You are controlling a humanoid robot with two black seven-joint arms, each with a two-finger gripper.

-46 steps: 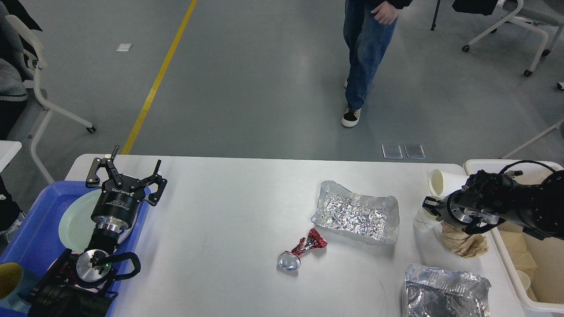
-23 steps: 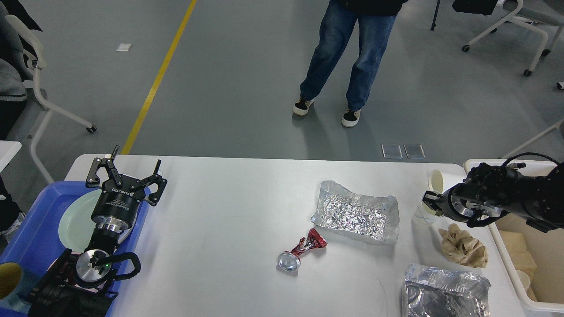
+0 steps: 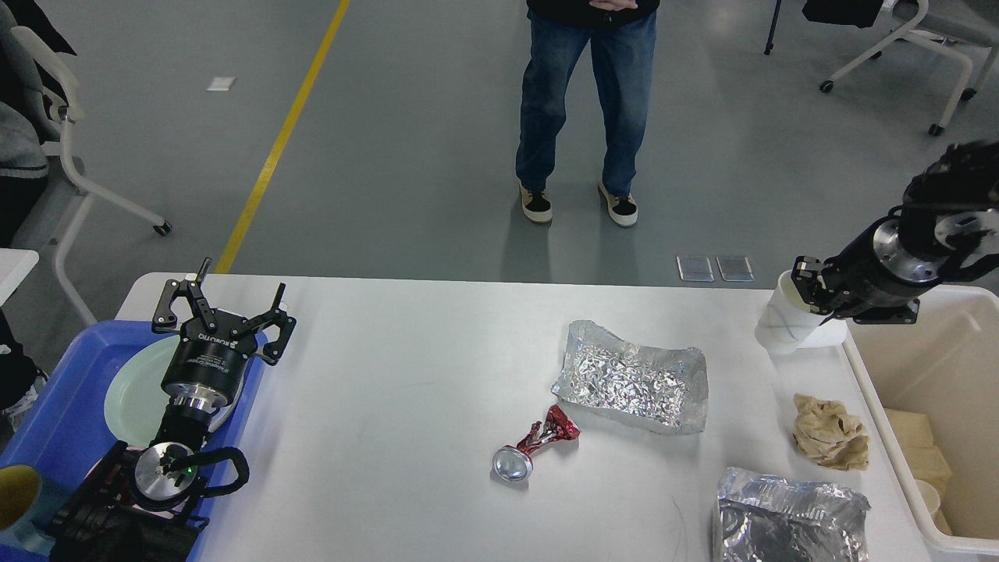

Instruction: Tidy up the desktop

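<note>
Lifted clear of the table since a second ago, the right gripper (image 3: pixel 808 290) is now carrying the white paper cup (image 3: pixel 784 320) up and toward the cream bin (image 3: pixel 882 406) at the right edge, and the person (image 3: pixel 585 101) beyond the table is now standing square to it. Its fingers are closing on the cup's rim, though they are small and dark in this view. The cup is hanging tilted, just above the table's far right corner and close to the bin's near wall.

The left gripper (image 3: pixel 222 308) is holding over the blue tray (image 3: pixel 55 406) with its fingers spread wide and nothing between them.

The table (image 3: pixel 390 375) is still carrying litter: a crumpled foil sheet (image 3: pixel 632 378) near the middle, a crushed red can (image 3: pixel 535 445) just in front of it, a brown paper wad (image 3: pixel 831 441) beside the bin, and a second foil piece (image 3: pixel 788 519) at the near edge.

To finish this step well, I judge the cup should travel fully past the bin wall before release, kept tilted as it is so it is not slipping, and dropped low enough that it is not bouncing out.
</note>
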